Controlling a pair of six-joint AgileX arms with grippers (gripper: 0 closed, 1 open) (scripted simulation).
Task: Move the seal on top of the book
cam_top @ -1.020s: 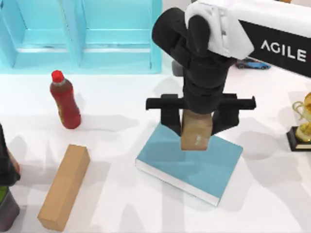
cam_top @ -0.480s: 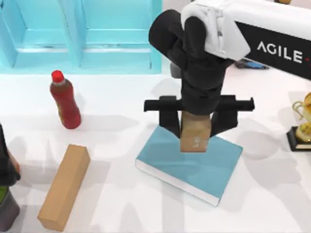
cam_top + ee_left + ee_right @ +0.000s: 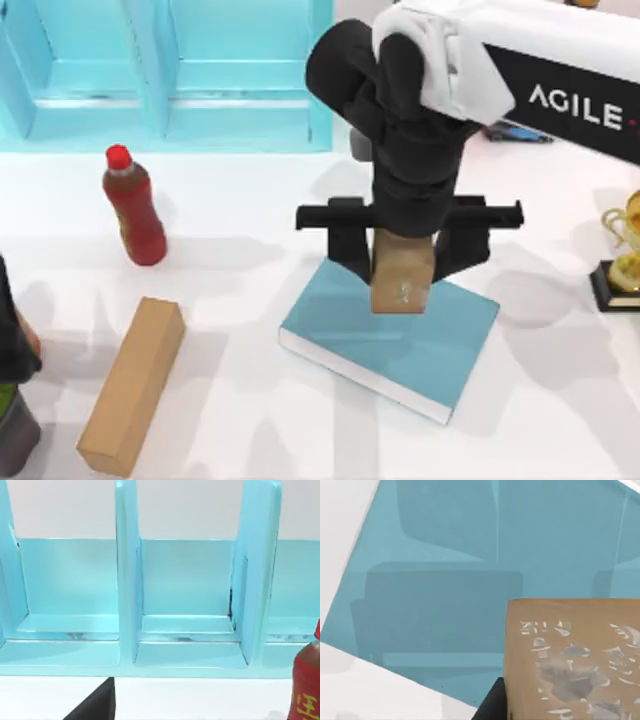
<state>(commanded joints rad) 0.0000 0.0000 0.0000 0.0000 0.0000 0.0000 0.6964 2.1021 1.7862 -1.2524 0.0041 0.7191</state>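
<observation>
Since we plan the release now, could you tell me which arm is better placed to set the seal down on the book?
Right: its hand already holds the seal over the book. The left arm sits parked at the table's left edge.

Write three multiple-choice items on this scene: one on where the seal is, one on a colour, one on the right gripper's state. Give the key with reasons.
1. Where is the seal?
A. beside the red bottle
B. over the book, in the right gripper
C. inside the shelf unit

2. What colour is the cap of the red bottle?
A. red
B. white
C. green

3. What is the state of the right gripper?
A. open above the table
B. shut on the tan box
C. shut on the seal

Key: 1 B, the top view shows it above the book; 2 A, the cap matches the bottle; 3 C, its fingers flank the seal on both sides.
</observation>
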